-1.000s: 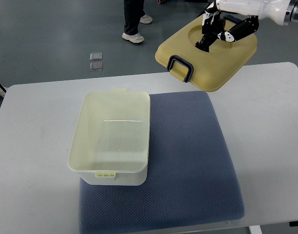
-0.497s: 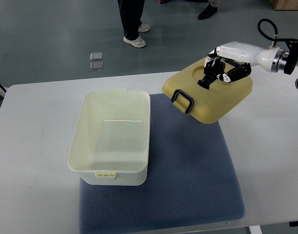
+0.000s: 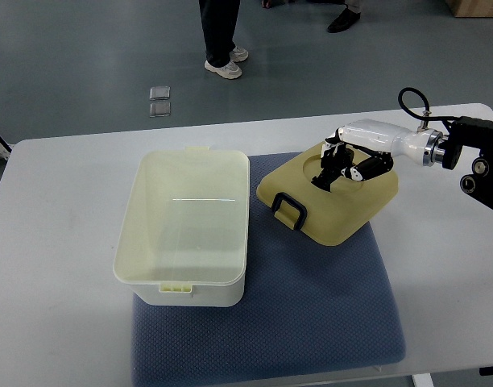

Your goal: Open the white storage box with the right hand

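Note:
The white storage box (image 3: 184, 228) stands open and empty on the left part of a blue-grey mat (image 3: 311, 298). Its pale yellow lid (image 3: 331, 197), with a dark handle (image 3: 288, 211) at its near-left end, lies low over the mat just right of the box. My right hand (image 3: 337, 165) comes in from the right edge and its fingers are curled on the lid's top recess. The left arm does not show.
The mat lies on a white table (image 3: 53, 242). A person's legs and shoes (image 3: 222, 56) stand on the floor beyond the table's far edge. Two small clear squares (image 3: 159, 101) lie on the floor.
My right hand has carried the lid down and to the left, from high above the table's far right to low over the mat beside the box.

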`<move>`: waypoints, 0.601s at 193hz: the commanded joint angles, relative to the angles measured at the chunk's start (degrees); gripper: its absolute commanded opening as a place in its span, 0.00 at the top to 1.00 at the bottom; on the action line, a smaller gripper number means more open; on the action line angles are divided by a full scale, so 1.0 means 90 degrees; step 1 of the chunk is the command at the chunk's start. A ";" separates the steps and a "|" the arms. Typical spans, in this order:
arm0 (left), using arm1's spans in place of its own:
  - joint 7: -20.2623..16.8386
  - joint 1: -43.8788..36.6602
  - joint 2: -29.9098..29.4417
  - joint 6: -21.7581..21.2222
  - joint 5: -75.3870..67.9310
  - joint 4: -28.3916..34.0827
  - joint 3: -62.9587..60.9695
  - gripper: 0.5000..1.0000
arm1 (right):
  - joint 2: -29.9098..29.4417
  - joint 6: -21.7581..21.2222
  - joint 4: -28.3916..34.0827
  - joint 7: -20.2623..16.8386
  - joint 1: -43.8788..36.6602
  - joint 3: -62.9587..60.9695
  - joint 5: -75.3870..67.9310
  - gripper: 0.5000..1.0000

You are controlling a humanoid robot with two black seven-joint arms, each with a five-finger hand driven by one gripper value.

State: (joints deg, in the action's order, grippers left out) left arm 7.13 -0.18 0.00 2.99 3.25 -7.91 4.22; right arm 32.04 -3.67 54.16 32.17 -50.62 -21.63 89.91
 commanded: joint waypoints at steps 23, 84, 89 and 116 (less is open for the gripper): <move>-0.0001 0.0001 0.0000 0.0000 0.0000 0.0000 0.0000 0.00 | -0.0074 0.0066 -0.0002 0.0009 0.0127 0.0049 -0.0009 0.86; -0.0001 0.0001 0.0000 0.0000 0.0000 0.0000 0.0000 0.00 | -0.0113 0.0066 -0.0002 0.0195 0.0146 0.0040 -0.0117 0.34; -0.0001 0.0001 0.0000 0.0000 0.0000 0.0000 0.0000 0.00 | -0.0113 0.0066 -0.0002 0.0195 0.0137 0.0030 -0.0136 0.30; -0.0001 0.0001 0.0000 0.0000 0.0000 0.0000 0.0000 0.00 | -0.0074 0.0027 0.0008 0.0195 0.0127 -0.0029 -0.0438 0.17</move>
State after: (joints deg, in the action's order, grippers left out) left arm 7.13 -0.18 0.00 2.99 3.25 -7.91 4.22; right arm 31.04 -3.08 54.14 33.90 -49.36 -21.45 88.13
